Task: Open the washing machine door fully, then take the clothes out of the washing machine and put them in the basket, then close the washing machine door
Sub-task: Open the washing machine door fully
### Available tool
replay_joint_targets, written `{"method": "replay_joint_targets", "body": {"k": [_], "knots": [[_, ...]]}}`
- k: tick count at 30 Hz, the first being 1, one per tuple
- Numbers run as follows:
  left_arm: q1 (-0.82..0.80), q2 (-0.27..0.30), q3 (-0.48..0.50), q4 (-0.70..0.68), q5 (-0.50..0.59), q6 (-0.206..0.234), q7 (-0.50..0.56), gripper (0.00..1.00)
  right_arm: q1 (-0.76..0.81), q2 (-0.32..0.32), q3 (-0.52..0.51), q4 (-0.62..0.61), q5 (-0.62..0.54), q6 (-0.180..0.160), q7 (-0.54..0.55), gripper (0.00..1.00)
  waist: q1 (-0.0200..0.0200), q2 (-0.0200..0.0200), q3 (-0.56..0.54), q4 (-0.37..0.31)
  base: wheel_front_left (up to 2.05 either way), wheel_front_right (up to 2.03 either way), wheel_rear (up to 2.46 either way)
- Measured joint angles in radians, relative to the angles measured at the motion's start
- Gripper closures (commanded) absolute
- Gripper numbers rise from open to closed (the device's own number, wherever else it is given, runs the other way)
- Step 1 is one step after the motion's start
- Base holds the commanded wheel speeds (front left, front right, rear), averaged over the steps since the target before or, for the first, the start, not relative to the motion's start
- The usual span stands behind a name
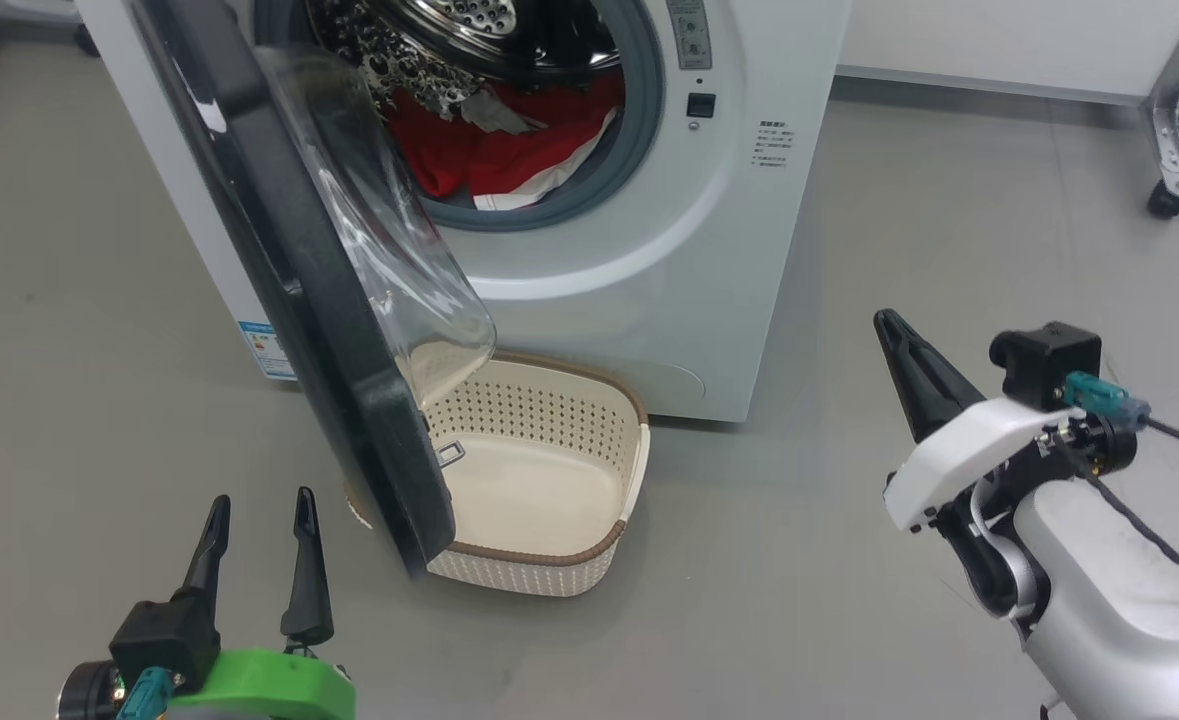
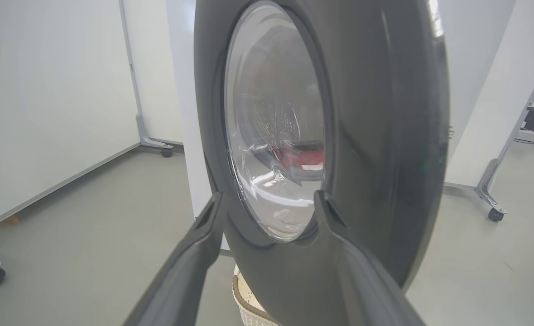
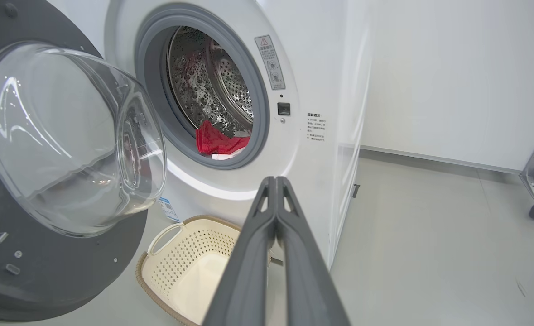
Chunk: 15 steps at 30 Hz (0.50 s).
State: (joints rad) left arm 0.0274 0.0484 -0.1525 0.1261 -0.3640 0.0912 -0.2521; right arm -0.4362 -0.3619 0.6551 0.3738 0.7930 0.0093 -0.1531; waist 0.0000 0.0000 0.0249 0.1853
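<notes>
The washing machine door [image 1: 289, 300] half open, the clothes [image 1: 509, 150] red in the drum [image 1: 479, 20]
The basket [image 1: 539, 405] sits on the floor just before the washing machine [image 1: 709, 260], under the door. Left pincer [image 1: 260, 497] — fingers wide, holding nothing — points at the door's outer face; right pincer [image 1: 887, 320], pressed shut and empty, hovers off the machine's right front. Panel stickers [image 1: 774, 145] and blue label [image 1: 267, 350] — unreadable.

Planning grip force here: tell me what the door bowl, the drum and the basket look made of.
The door bowl: clear glass or hard plastic, glossy, with sharp highlights. The drum: polished metal, likely steel, perforated and mirror-bright. The basket: matte cream plastic, judging by its moulded holes; the brown rim only looks woven.
</notes>
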Motion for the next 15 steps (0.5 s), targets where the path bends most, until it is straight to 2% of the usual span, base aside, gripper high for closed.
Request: {"method": "replay_joint_targets", "body": {"k": [6,14,15], "knots": [[0.020,0.000,0.019,0.001,0.016,-0.017,0.000,0.00,0.113,0.001,-0.010,-0.004,-0.016,-0.058,-0.101,1.00,0.0000,0.0000,-0.019,-0.047,0.00,0.00,0.00],[0.041,0.001,0.052,0.000,0.021,-0.034,0.000,0.00,0.202,0.007,-0.043,-0.032,-0.043,-0.109,-0.103,1.00,0.0000,0.0000,-0.041,-0.088,0.00,0.00,0.00],[0.041,0.001,0.056,-0.002,0.021,-0.036,0.000,0.00,0.214,0.008,-0.050,-0.035,-0.049,-0.111,-0.103,0.87,0.0000,0.0000,-0.041,-0.092,0.00,0.00,0.00]]}}
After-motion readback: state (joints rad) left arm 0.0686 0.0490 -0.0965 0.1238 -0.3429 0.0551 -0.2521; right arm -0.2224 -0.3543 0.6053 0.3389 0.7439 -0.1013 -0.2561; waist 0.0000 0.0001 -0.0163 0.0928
